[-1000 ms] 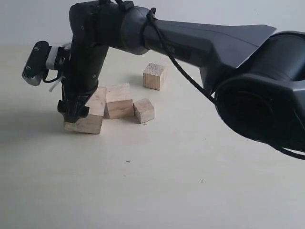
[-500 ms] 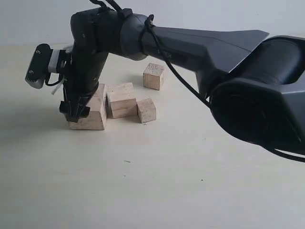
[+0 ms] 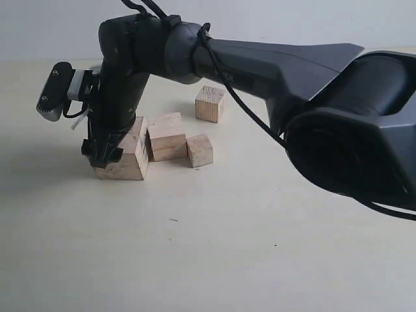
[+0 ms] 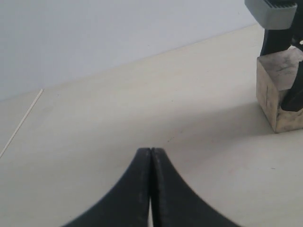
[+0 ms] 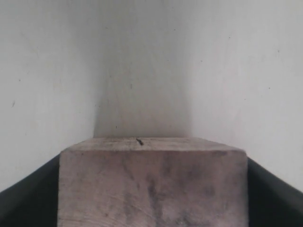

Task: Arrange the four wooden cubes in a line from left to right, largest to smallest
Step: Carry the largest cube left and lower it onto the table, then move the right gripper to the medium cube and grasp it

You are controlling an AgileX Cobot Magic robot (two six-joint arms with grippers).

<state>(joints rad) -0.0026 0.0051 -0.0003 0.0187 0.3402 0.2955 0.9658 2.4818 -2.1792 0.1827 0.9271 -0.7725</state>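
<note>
My right gripper (image 3: 108,151) reaches across to the left and is shut on the largest wooden cube (image 3: 125,162), which sits on the table. In the right wrist view its mottled face (image 5: 151,189) fills the space between the black fingers (image 5: 28,194). The second cube (image 3: 166,136) stands against its right side, and the smallest cube (image 3: 200,150) is next to that one. The third cube (image 3: 210,104) stands apart, farther back. My left gripper (image 4: 150,153) is shut on nothing above bare table, with the largest cube (image 4: 277,94) off to one side.
The right arm's dark links (image 3: 279,65) stretch across the back of the scene above the cubes. The pale tabletop (image 3: 214,247) spreads in front of the cubes. A wall (image 4: 118,28) bounds the table's far side.
The right gripper has shifted the largest cube a little to the right and turned it, bringing it against the second cube. The second and smallest cubes also shifted a little to the right and turned; the third cube stayed put.
</note>
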